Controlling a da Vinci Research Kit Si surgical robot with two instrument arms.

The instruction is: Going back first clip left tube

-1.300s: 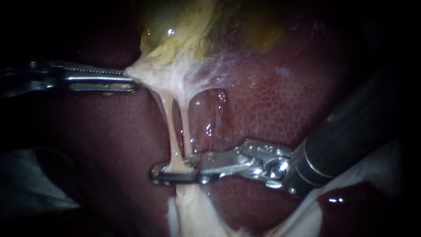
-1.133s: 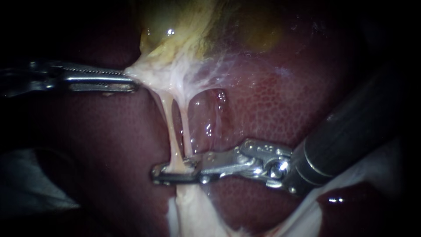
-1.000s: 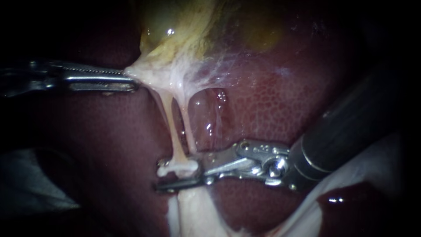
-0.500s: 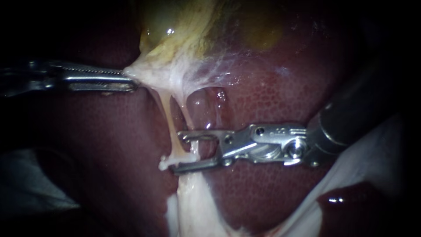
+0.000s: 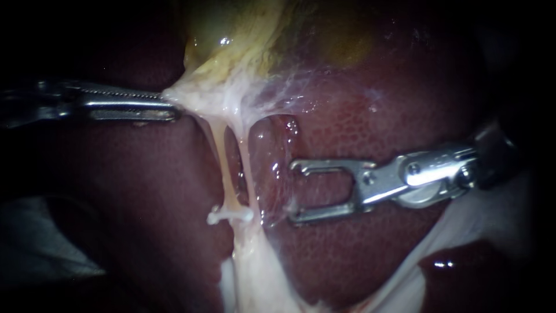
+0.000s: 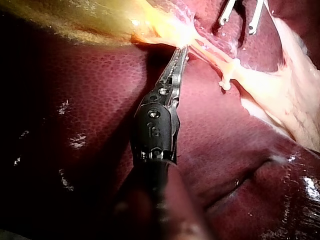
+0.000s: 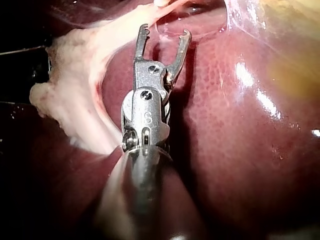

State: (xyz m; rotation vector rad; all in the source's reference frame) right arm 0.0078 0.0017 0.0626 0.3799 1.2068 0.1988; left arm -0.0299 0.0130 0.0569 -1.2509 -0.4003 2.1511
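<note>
Endoscope view: left of the clip [image 5: 230,216], the left instrument [image 5: 169,107] bites pale tissue [image 5: 194,95] under the gallbladder [image 5: 231,35], jaws closed on it. The clip sits across the left tube [image 5: 223,168]. The right instrument [image 5: 292,191] has let go and backed off to the clip's right, jaws wide apart, empty. The right wrist view shows their hooked tips closest.

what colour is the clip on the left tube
White. The clip stands out against the dark red liver, clearest in the endoscope view.
</note>
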